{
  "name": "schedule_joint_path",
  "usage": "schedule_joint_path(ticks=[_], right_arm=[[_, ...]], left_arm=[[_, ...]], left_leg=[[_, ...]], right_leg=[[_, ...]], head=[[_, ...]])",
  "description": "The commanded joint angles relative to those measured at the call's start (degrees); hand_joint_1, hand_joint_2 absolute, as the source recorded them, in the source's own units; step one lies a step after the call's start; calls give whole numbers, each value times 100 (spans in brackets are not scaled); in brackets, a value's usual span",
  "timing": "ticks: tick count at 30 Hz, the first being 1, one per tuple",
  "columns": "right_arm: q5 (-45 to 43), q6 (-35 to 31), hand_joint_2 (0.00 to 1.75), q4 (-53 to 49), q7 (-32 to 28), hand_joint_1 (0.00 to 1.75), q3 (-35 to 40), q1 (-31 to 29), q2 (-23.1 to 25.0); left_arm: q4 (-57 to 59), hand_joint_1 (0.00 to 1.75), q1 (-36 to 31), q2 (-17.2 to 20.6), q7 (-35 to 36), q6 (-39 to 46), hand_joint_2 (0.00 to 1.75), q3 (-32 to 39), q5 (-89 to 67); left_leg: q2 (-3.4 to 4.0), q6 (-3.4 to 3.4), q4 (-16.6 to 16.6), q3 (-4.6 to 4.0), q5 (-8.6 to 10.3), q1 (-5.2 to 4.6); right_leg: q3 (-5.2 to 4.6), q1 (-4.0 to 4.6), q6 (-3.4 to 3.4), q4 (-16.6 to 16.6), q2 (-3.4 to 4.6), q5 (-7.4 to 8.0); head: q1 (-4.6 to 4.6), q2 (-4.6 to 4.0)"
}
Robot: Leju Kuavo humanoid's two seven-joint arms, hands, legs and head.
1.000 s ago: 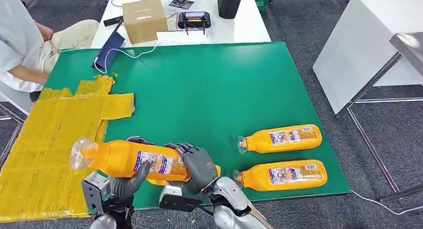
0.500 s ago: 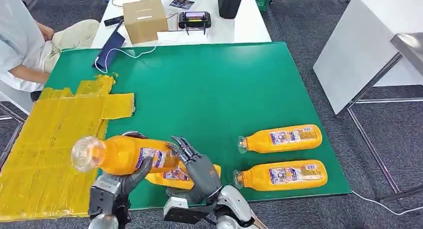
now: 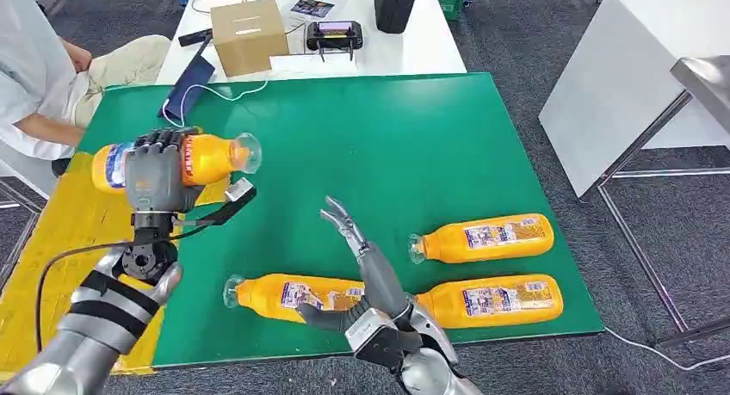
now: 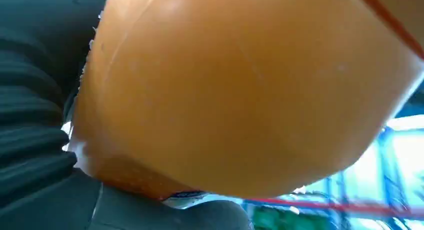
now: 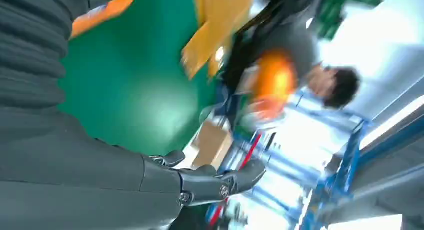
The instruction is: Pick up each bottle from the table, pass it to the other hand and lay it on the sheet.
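Holding the orange bottle (image 3: 172, 160) clear of the table, my left hand (image 3: 153, 178) now sits in the upper left of the head view, fingers wrapped around the bottle's middle, cap end pointing toward frame centre. 0.5 s ago the same bottle lay low in the lower left, cradled between both hands; the handover is therefore complete and the bottle has risen and swung round. In the left wrist view the orange body (image 4: 250, 89) presses close against the palm. My right hand (image 3: 361, 257) has let go and stands in the lower centre with fingers spread and extended, holding nothing. The held bottle hangs over the boundary between the green mat (image 3: 361, 137) and the yellow sheet (image 3: 77, 214), which runs down the left edge. 3 bottles remain lying on the mat: 1 at lower centre (image 3: 293, 293), just beside my right hand, and 2 at lower right (image 3: 486, 237) (image 3: 495, 300). I judge the next step to be lowering the held bottle onto the sheet.
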Motion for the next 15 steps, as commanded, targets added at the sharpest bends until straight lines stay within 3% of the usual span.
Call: schedule_joint_path(ticks=[1,9,15], right_arm=[[-186,166,175,21,-31,0,64,-269,-213],[-186,166,175,21,-31,0,64,-269,-213],[-185,208,175,50,-13,0,159,-334,-263]], left_arm=[[2585,175,-1205,127,-490,175,175,-851,99],[2585,175,-1205,127,-490,175,175,-851,99],[3781,175,-1516,-59,-683,-963,175,-492,209]], left_leg=[[-12,-3,2,13,-7,7],[-17,-5,7,-2,-9,7],[-7,-3,4,-10,-4,4]], right_leg=[[15,1,-6,-2,31,-5],[2,3,-7,1,30,-7],[-9,2,-5,1,29,-1]], head=[[-2,0],[0,0],[0,0]])
